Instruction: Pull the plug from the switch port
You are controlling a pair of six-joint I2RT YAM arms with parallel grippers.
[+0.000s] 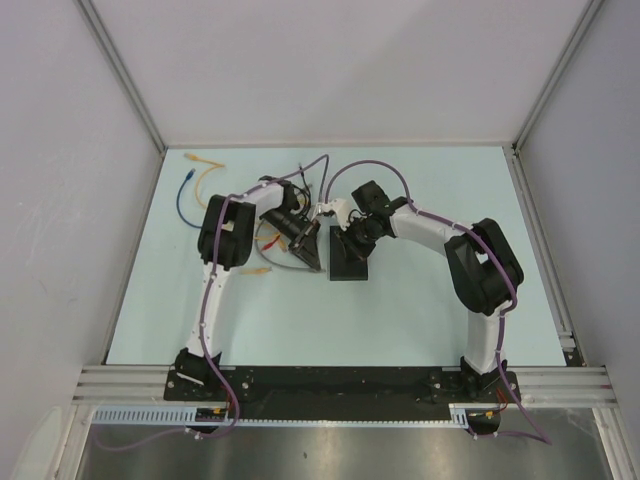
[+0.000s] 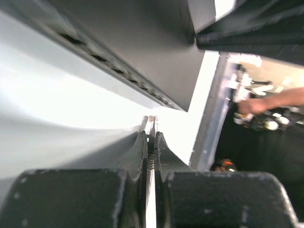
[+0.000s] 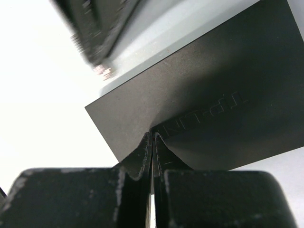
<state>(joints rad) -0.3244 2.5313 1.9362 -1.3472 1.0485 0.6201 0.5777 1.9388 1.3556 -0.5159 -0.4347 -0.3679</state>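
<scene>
Flat on the middle of the counter, the switch, long axis near edge to far edge. On its top toward the far end, the right tool, fingers closed, elbow bent inward. Just beside its left long side, the left tool, narrowed nearly shut, tips low. Cable plugs made out by the far left corner.
</scene>
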